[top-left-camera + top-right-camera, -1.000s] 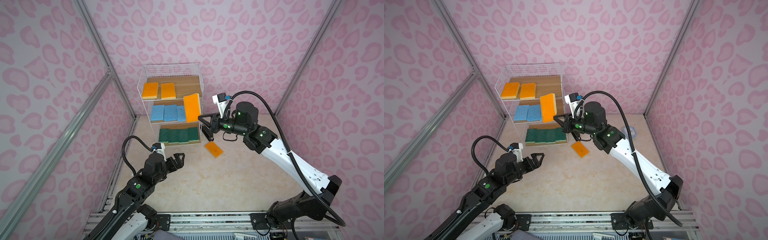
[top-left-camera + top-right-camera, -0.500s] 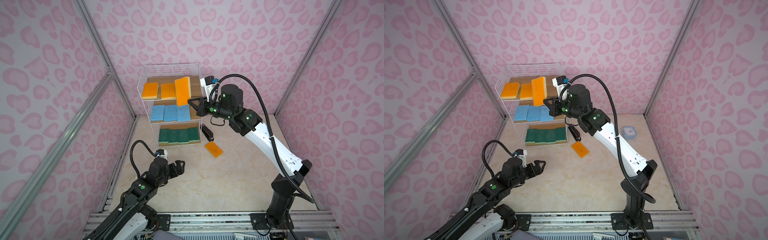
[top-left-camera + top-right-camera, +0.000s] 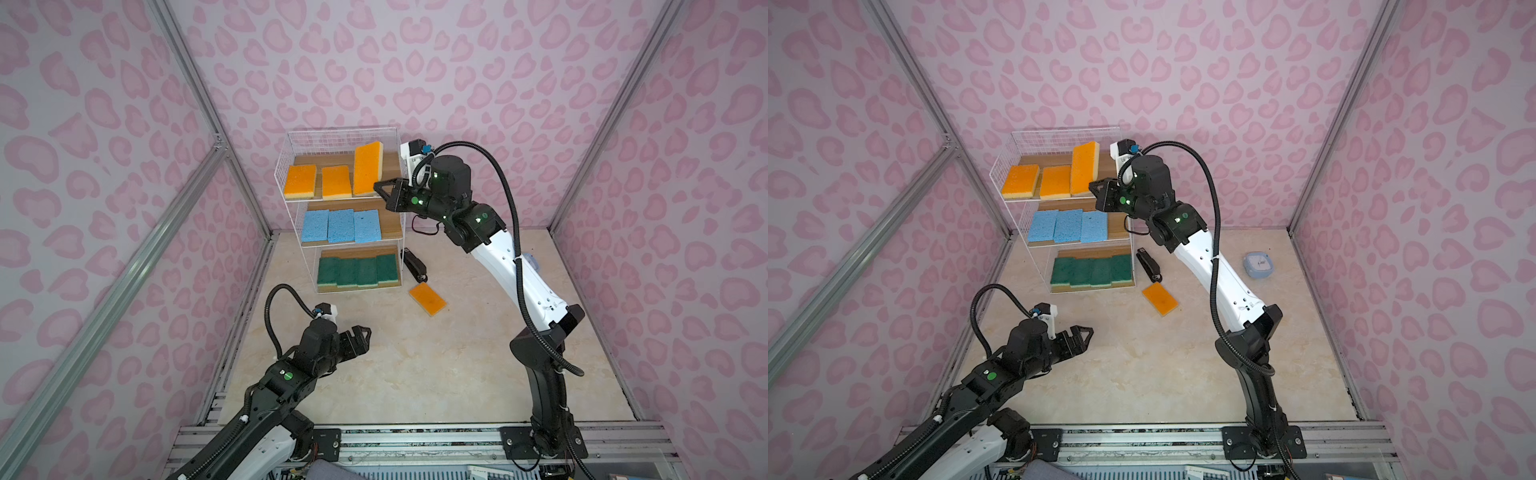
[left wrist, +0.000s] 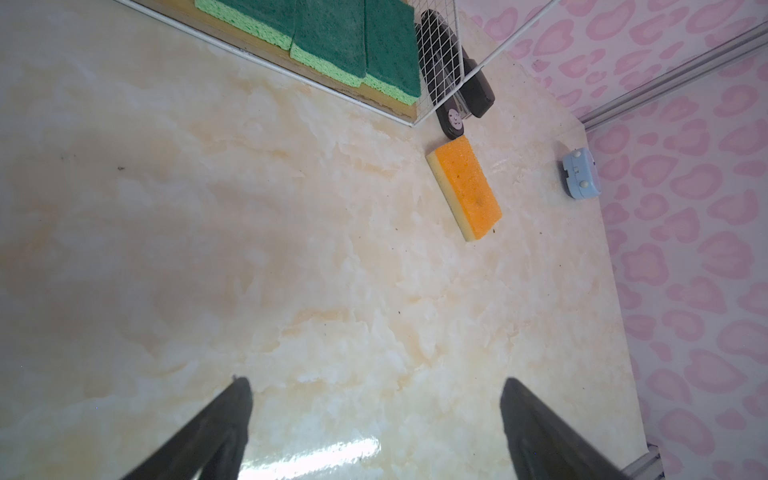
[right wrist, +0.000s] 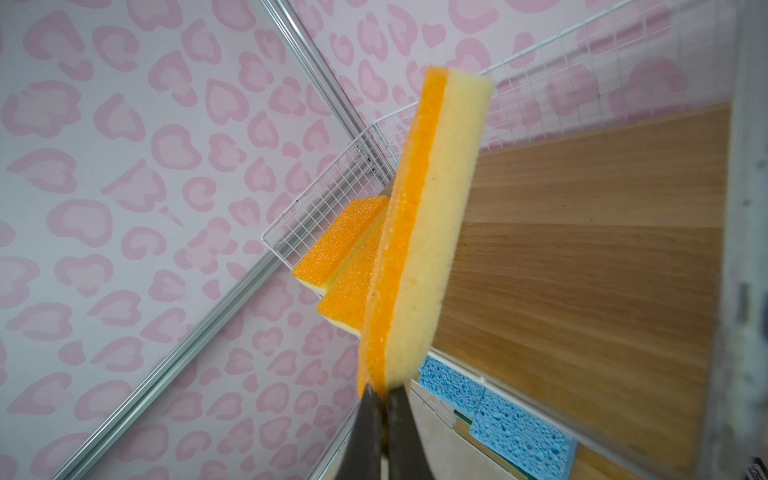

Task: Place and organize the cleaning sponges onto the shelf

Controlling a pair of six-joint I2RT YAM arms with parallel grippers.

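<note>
Right pincer (image 5: 383, 392) pinched shut on end of held orange sponge (image 5: 419, 232). Pad stands on edge, yellow side showing, over top board of shelf (image 3: 340, 142), just beside two flat orange sponges (image 3: 335, 181). Left pincer (image 4: 374, 395) spread wide, empty, low over floor. Loose orange sponge (image 3: 427, 299) lies on floor near shelf foot, beside black stapler (image 3: 415, 266).

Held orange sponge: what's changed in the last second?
The right gripper, shut on the orange sponge, lifted it from in front of the middle tier to the top tier of the shelf. The left gripper, still open, moved lower. Unchanged: shelved sponges, floor sponge, stapler.
</note>
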